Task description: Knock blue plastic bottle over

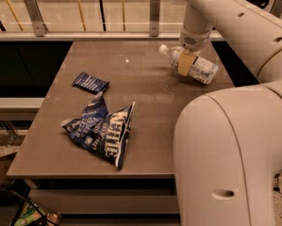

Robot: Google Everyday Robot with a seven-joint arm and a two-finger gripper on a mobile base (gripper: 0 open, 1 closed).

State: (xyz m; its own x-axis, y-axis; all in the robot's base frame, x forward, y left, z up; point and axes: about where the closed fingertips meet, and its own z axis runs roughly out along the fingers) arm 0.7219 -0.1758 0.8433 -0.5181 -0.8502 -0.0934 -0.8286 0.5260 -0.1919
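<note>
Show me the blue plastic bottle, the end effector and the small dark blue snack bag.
blue plastic bottle [203, 70]: camera view, clear body near its base.
end effector [185, 62]: camera view, tan part at the bottle's middle.
small dark blue snack bag [90, 82]: camera view, middle of the bag.

Office-style interior, perhaps a break area: a brown surface [145, 93] carrying snack bags [105, 133] meets a metal-posted glass railing [154, 13] far side; the robot's hand [186, 62] hangs far right.

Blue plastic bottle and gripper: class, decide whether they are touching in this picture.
Touching. In the camera view the gripper, at the table's far right side, overlaps the middle of the lying blue plastic bottle, holding it between its fingers.
</note>
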